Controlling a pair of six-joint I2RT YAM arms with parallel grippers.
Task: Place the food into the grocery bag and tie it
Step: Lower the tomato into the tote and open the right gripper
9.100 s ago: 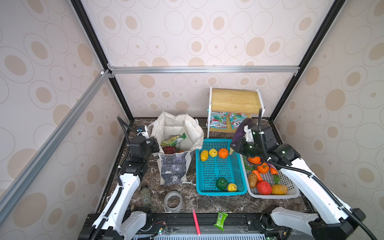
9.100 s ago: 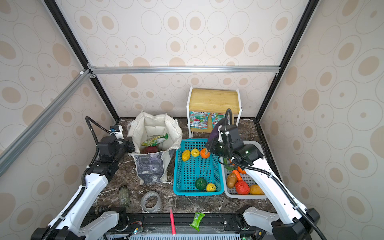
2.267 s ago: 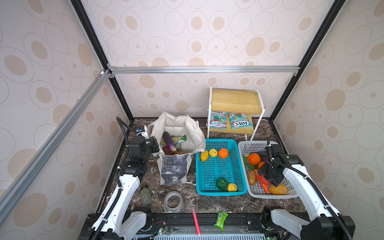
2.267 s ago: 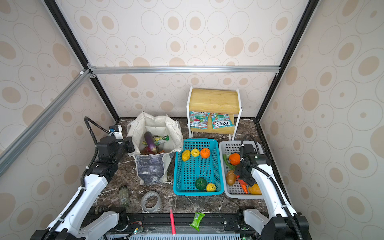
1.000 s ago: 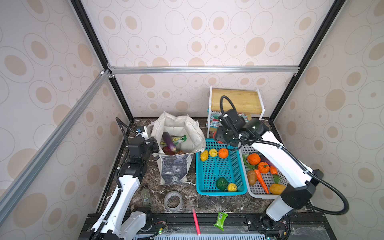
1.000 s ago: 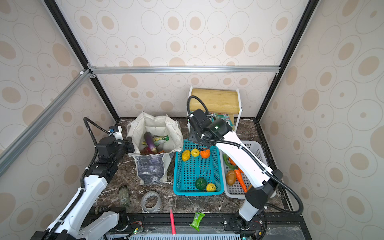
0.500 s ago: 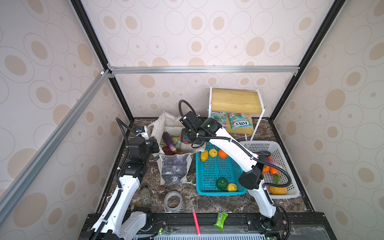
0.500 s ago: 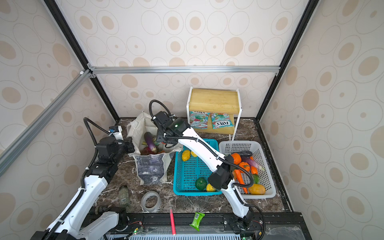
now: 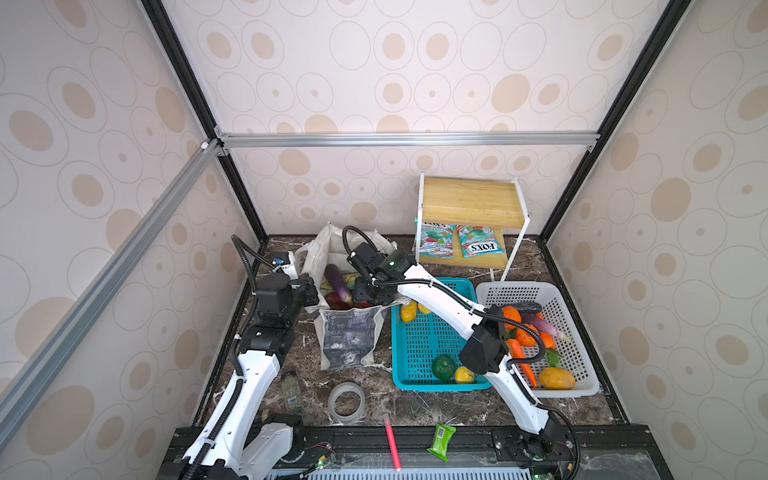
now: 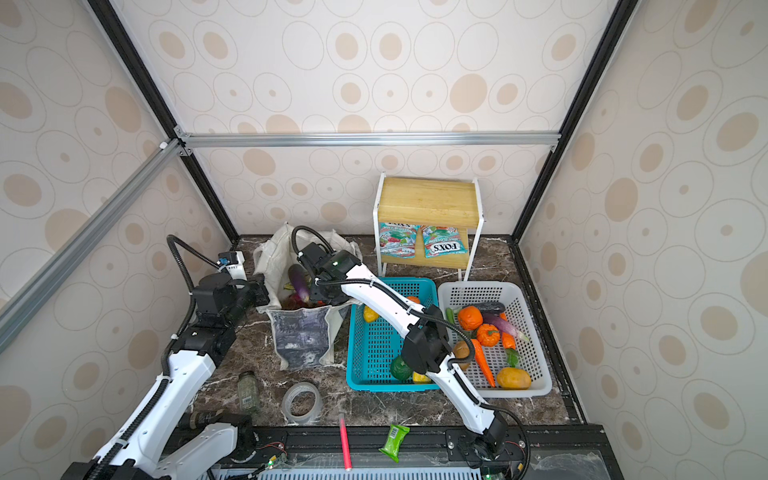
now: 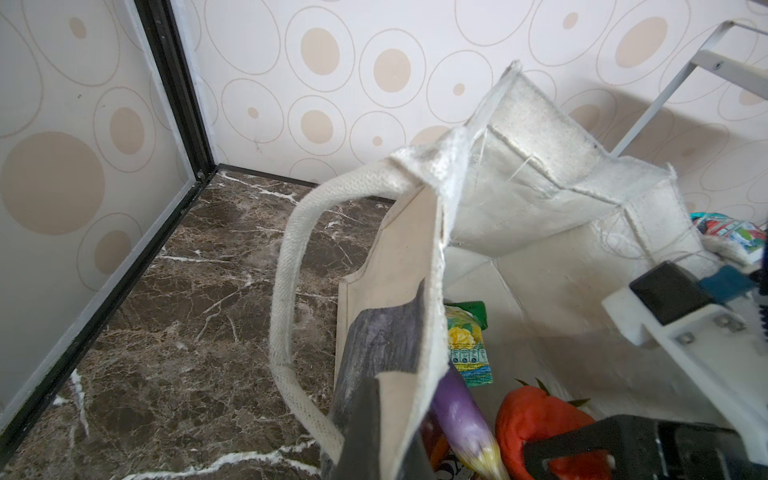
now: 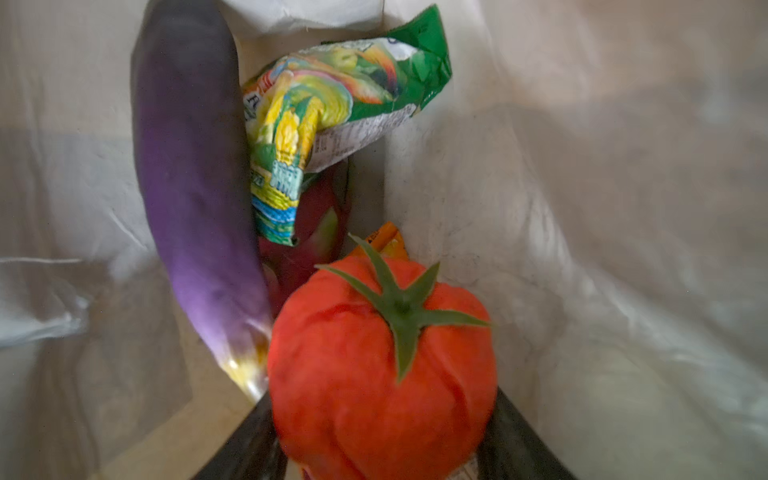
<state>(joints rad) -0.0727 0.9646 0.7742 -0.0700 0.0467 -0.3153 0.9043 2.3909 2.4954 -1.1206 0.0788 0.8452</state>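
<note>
1 grocery bag (image 9: 351, 336), upright at the far left, mouth open. Left gripper (image 9: 309, 291) clenched on its left rim. Right gripper (image 9: 370, 293) inside the mouth, its 2 fingers flanking 1 red tomato (image 12: 382, 365), apparently gripping it, though the view is blurred. Beneath: 1 purple eggplant (image 12: 191, 187), 1 green packet (image 12: 332, 104), 1 dragon fruit (image 12: 311, 224). Teal basket (image 9: 432, 384) just right of the bag.
</note>
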